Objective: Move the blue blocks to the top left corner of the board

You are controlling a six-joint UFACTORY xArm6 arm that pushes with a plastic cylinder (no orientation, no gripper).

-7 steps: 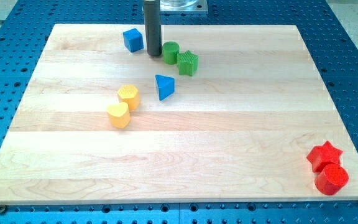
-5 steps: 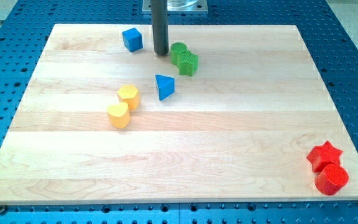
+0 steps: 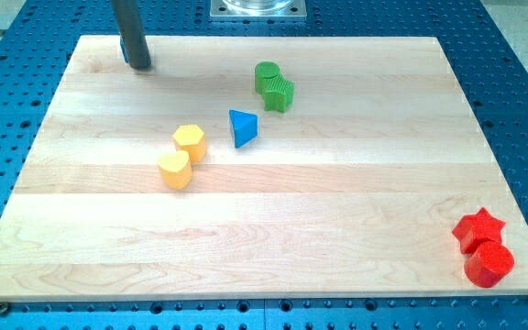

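Blue triangular block [image 3: 242,127] lies mid-board, well apart from my tip [image 3: 138,65] near the top-left corner.

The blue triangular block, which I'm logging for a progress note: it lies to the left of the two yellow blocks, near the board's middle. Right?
Not quite. The camera view shows the blue triangular block to the right of the two yellow blocks, not the left. It does lie near the middle of the wooden board.

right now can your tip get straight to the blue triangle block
Probably yes. My tip sits near the board's top left corner, and the bare wood between it and the blue triangle block holds nothing; the yellow blocks lie below that line.
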